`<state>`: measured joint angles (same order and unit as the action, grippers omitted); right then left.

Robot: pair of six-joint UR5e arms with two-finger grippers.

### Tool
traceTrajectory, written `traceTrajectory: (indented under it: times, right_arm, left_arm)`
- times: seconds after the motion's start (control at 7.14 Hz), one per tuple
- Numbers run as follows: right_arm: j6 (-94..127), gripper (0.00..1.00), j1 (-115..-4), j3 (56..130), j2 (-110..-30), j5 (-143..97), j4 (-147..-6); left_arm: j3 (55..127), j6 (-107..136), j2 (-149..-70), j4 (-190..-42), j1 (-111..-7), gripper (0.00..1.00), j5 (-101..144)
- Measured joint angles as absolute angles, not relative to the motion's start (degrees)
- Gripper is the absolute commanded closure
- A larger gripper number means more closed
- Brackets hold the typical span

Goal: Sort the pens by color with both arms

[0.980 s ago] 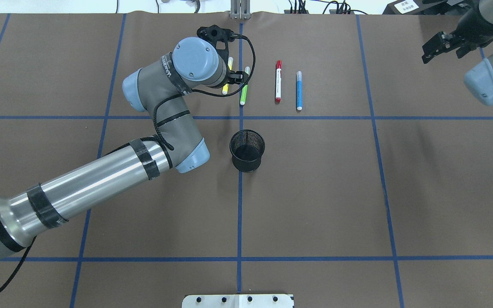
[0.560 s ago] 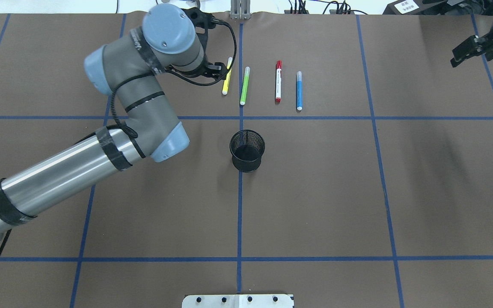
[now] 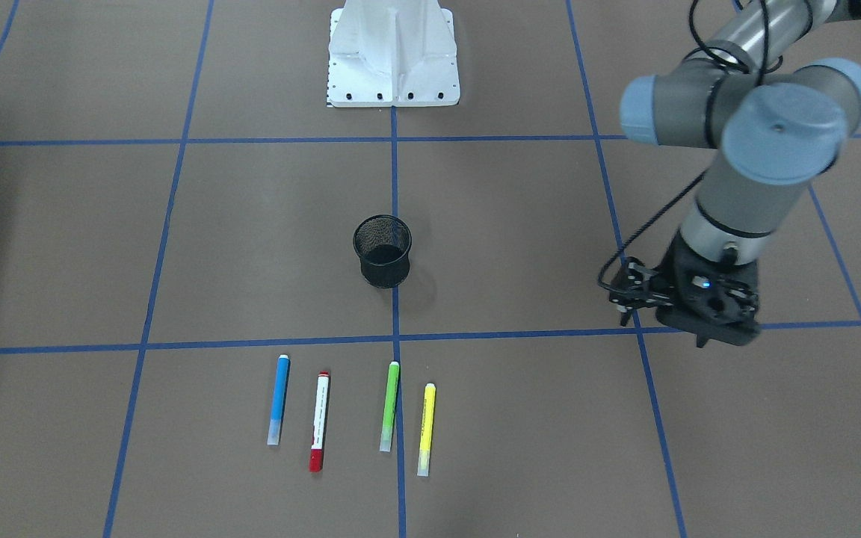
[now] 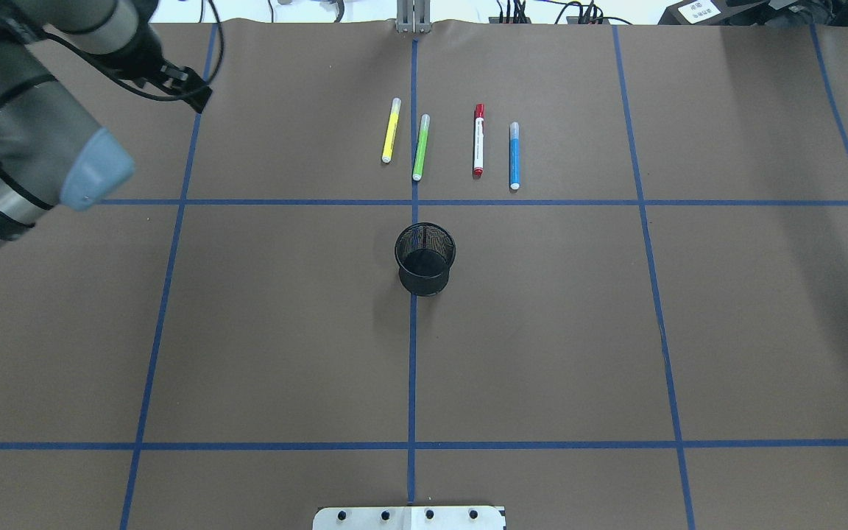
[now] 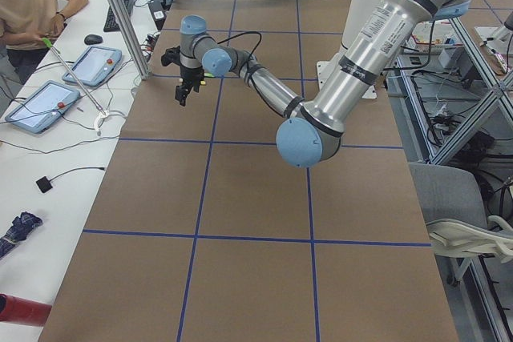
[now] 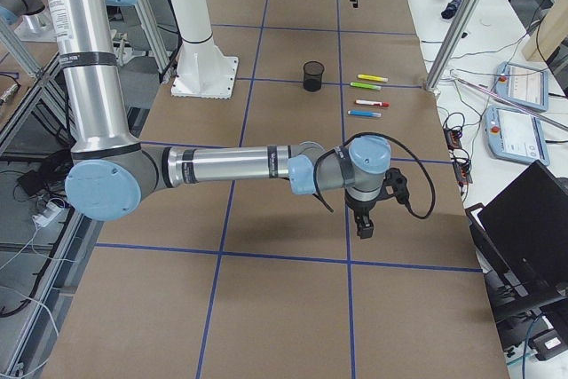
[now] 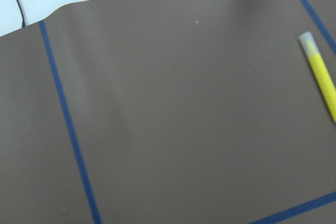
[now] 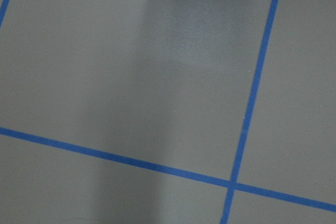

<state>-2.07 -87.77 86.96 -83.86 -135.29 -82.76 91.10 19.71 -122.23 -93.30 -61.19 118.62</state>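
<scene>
Tabletop [image 4: 615, 331]: brown, blue grid lines. Left arm [image 4: 26, 125] over far-left corner, right arm [image 6: 222, 166] stretched low along right end. You'll see mesh cup [image 4: 425, 259] upright on centre line. Pens flat in row beyond cup, apart, none held: yellow pen [image 4: 391, 130], green pen [image 4: 421, 147], red-capped pen [image 4: 478, 140], blue pen [image 4: 514, 156]. Left claw [image 4: 192, 88] and right claw [image 6: 364, 226] both well apart from pens; left is open, can't tell you whether right is open or closed.

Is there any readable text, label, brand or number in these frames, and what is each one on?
No text here can be read.
Print on the red-capped pen's white body: too small to read.
White label at the overhead view's top right edge: blurred.
Lettering along the left arm's silver tube: too small to read.
</scene>
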Motion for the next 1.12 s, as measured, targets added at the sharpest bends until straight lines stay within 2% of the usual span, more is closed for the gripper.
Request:
traceTrajectory:
  times: [0.42,1.12]
  right_arm:
    - [-4.0,0.0,-92.1,86.6,-88.7,-135.4,-83.8]
    - [-4.0,0.0,-93.5,87.7,-86.0,-131.7,-92.5]
  left_arm:
    - [90.1,-2.6,-112.8,-89.2,-75.0,0.0,124.3]
    - [87.0,-6.2,-104.4,-84.7,-89.3,0.0,130.9]
